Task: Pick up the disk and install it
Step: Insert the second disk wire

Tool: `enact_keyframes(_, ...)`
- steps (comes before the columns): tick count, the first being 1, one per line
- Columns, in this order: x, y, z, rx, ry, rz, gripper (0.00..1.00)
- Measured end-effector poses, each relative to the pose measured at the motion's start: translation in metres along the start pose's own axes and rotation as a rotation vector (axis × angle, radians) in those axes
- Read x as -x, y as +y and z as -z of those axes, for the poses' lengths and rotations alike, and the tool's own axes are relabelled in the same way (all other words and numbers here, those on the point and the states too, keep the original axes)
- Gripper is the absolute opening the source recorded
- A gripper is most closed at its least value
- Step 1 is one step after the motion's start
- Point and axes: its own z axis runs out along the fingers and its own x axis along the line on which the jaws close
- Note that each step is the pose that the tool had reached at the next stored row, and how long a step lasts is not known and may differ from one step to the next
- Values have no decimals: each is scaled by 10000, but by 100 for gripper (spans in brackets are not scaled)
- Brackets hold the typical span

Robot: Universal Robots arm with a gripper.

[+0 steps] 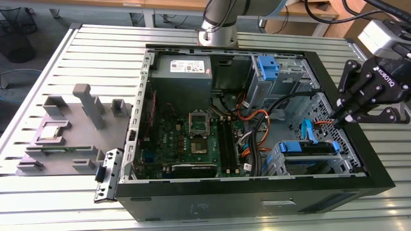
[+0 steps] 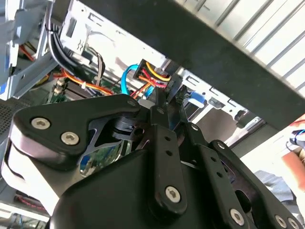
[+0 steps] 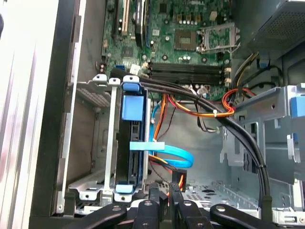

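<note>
The disk (image 1: 307, 148) sits edge-on in the drive cage at the case's lower corner on the exterior view's right, held in its bright blue frame. In the first wrist view the disk (image 3: 131, 143) stands in the metal cage, with a light blue cable (image 3: 171, 157) running from beside it. My gripper (image 1: 335, 123) hangs over the case just beyond that cage. Its fingertips (image 3: 153, 192) are pressed together on a black cable plug (image 2: 148, 71) with red, yellow and orange wires, a short way from the disk's end.
The open black computer case (image 1: 257, 192) lies on a slatted metal table (image 1: 96, 53). Inside are the motherboard (image 1: 192, 139), a power supply (image 1: 183, 67) and a second blue bracket (image 1: 266, 67). A grey parts fixture (image 1: 64, 139) stands at the exterior view's left.
</note>
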Motion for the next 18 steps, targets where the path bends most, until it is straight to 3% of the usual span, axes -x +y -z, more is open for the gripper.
enact_keyframes(8, -1, -24, 0, 17, 18, -3, 24)
enact_keyframes(18, 1, -145, 8, 166, 108, -18, 24)
